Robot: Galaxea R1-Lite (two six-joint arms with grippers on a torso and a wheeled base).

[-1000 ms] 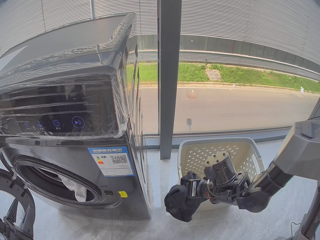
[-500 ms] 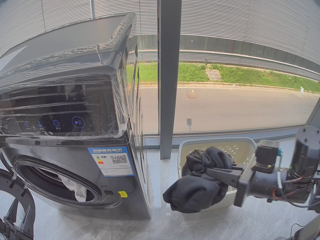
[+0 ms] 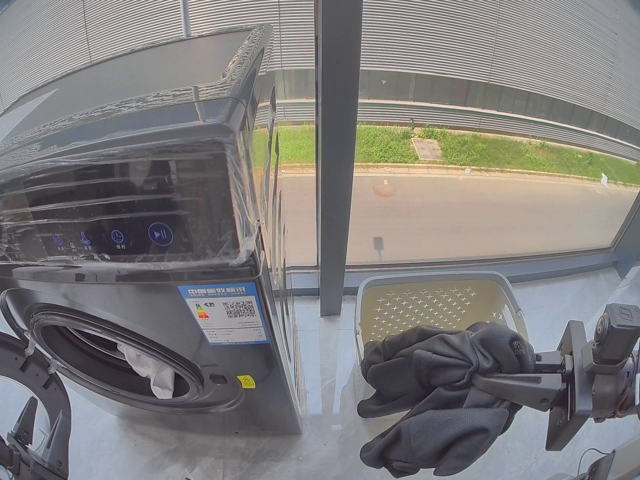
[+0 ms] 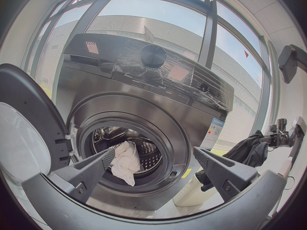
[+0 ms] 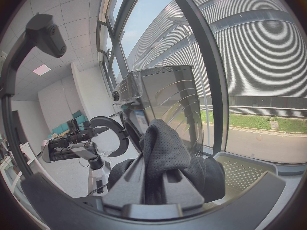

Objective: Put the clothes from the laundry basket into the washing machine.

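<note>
Clamping a dark garment (image 3: 440, 395), the right pincer (image 3: 497, 380) has its fingers pressed tight on a bunch of the fabric. The rest of the cloth sags below and ahead of the fingertips, lifted over the near rim of the laundry basket (image 3: 433, 280), which stands just beyond and beneath this pincer. The washing machine (image 3: 133, 168) stands well off to this pincer's left, with its round door (image 4: 25, 122) swung open. The left pincer (image 4: 154, 156) is spread wide and released, grasping nothing and touching nothing. Straight ahead of it lies the open drum mouth, where a white cloth (image 4: 126, 162) drapes over the lip
</note>
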